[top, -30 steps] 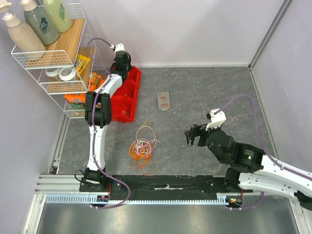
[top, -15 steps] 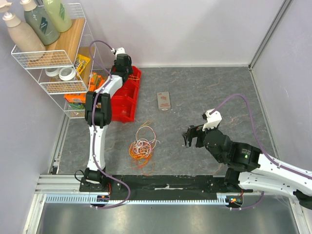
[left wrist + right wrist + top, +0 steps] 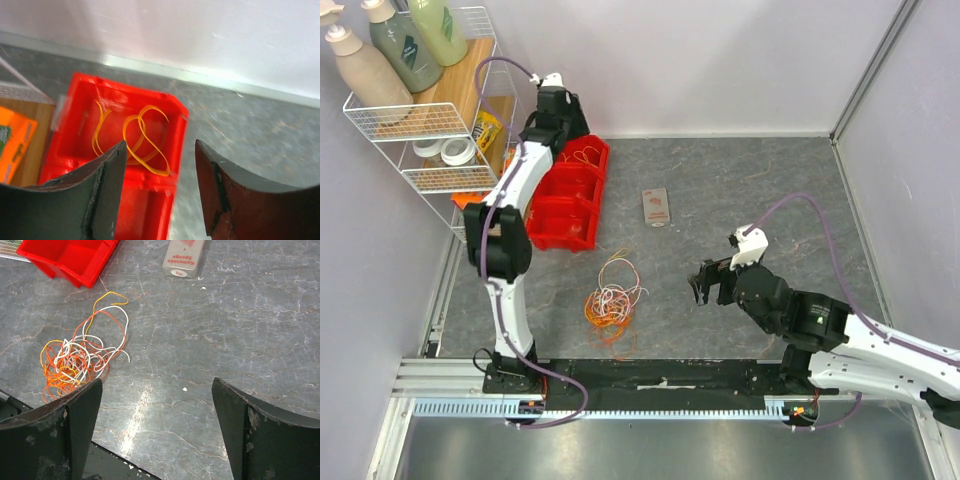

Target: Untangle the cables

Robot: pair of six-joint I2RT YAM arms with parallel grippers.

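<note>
Left gripper (image 3: 159, 160) and right gripper (image 3: 156, 395) gape empty, tangled cables (image 3: 75, 362) near a packet (image 3: 184, 257) apparently labelled "Kamenoko Sponge".

A white wire rack (image 3: 382, 122) stands at the far left corner of the grey marbled table (image 3: 770, 190). Its top shelf carries three pump bottles: a beige one (image 3: 365, 72) nearest, a grey-green one (image 3: 405, 48) behind it, and a pale green one (image 3: 442, 28) farthest, beside a wooden board (image 3: 455, 85). The shelf below holds tape rolls (image 3: 455, 150) and a yellow snack packet (image 3: 488, 132), and the lowest shelf holds orange packets (image 3: 470, 200). A red compartmented bin (image 3: 565, 218) sits just right of the rack. To the right of the bin, well apart from it, lies a flat sponge package (image 3: 185, 257) labelled "Kamenoko Sponge". An aluminium rail (image 3: 650, 408) runs along the near edge.
</note>
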